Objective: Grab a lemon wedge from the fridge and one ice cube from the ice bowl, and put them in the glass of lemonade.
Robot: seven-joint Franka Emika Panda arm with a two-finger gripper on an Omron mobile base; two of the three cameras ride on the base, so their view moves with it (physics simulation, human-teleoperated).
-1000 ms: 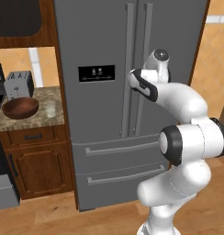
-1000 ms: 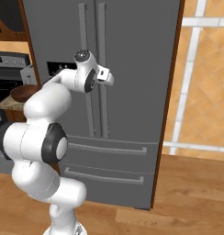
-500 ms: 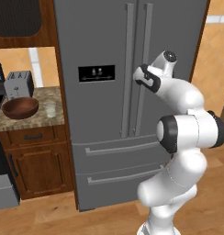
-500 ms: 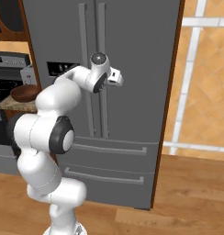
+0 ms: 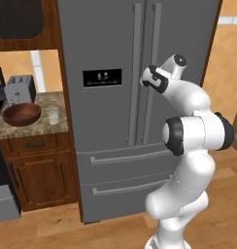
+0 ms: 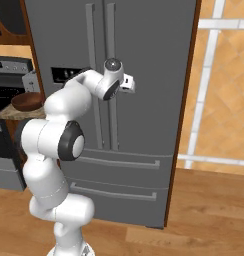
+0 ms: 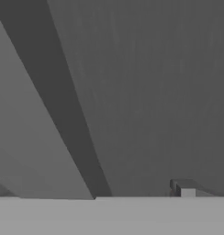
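Fridge [image 5: 106, 121]: standing closed at the middle of the scene, both upper doors shut, two drawers below; the lemon wedge, by the task's wording, is sitting inside behind the doors.
Door handles [image 5: 141, 73]: two long vertical bars running side by side at the centre seam.
Gripper [image 6: 128, 84]: hovering just in front of the right door's handle at upper-door height, facing the steel; jaws standing fully spread, pinching nothing.
Hand view: looking at plain grey door surface [image 7: 146, 92] at close range with a dark diagonal band crossing it; one fingertip [image 7: 183, 188] is showing at the lower right.
Ice bowl [image 5: 21, 113]: resting on the counter [image 5: 33, 127] to the left of the fridge, in front of the toaster [image 5: 19, 88].
Glass of lemonade [image 5: 53, 115]: standing just right of the bowl.
Handling judgement: the door is likely heavy and stiff on its seal; the bar is rigid and smooth, so I am recommending a grip around its mid-length, jaws closing across the bar, then a steady outward pull.
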